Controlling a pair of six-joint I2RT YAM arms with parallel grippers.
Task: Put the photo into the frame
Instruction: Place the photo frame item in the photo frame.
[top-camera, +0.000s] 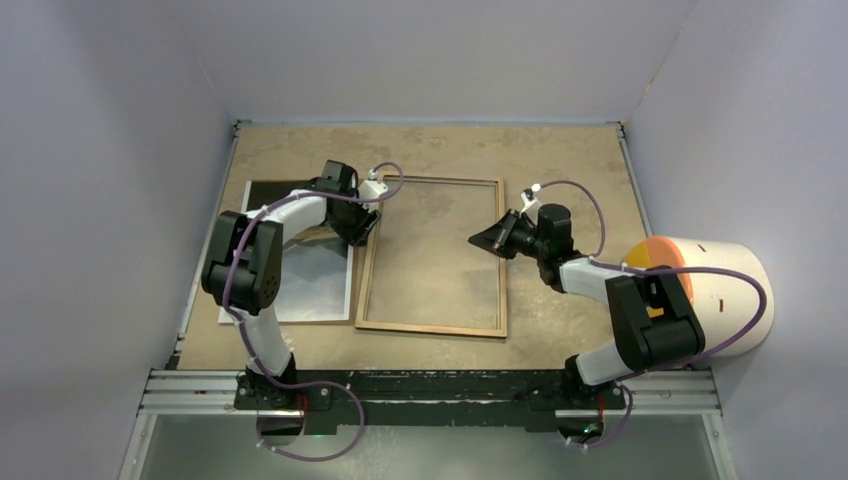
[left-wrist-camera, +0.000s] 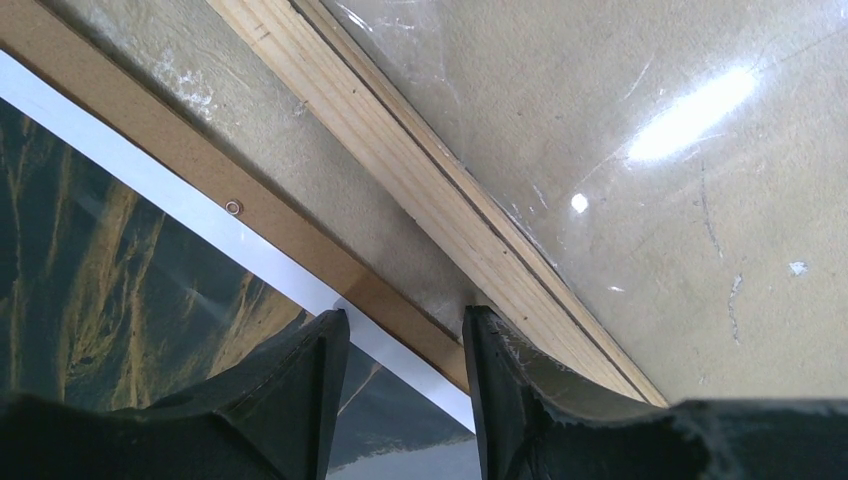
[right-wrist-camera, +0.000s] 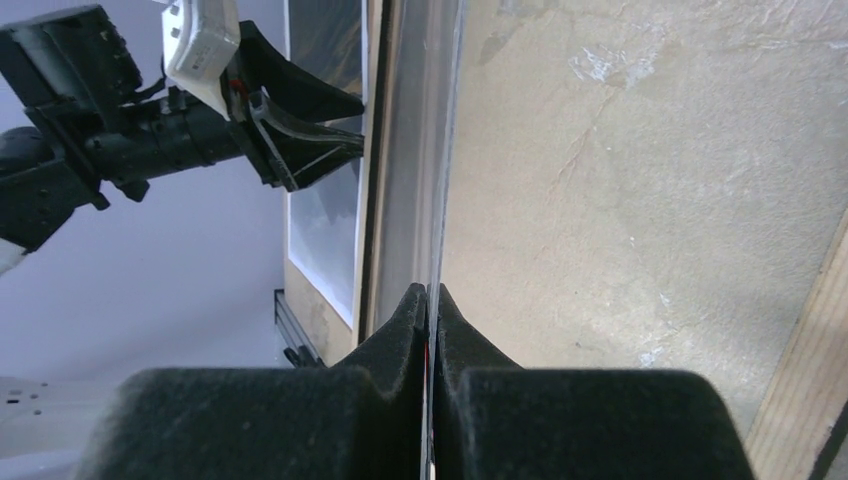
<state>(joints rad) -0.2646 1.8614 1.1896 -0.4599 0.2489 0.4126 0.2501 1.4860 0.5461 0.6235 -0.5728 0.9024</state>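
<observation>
The frame (top-camera: 432, 328) lies flat mid-table, light wood side up, with its clear pane (left-wrist-camera: 650, 250) reflecting the lamp. The photo (top-camera: 310, 270) lies picture side up to its left on a brown backing board (left-wrist-camera: 200, 165). My left gripper (top-camera: 362, 232) is open and low between photo and frame. In the left wrist view (left-wrist-camera: 405, 315) one fingertip is over the photo's white border (left-wrist-camera: 190, 215) and the other is against the wood rim (left-wrist-camera: 400, 150). My right gripper (top-camera: 480, 240) is at the frame's right side. In the right wrist view (right-wrist-camera: 430, 290) it is shut on a thin clear sheet edge.
A white cylinder with an orange end (top-camera: 710, 290) stands beside the table's right edge, by the right arm. A metal rail (top-camera: 430, 385) runs along the near edge. Grey walls enclose the table on three sides.
</observation>
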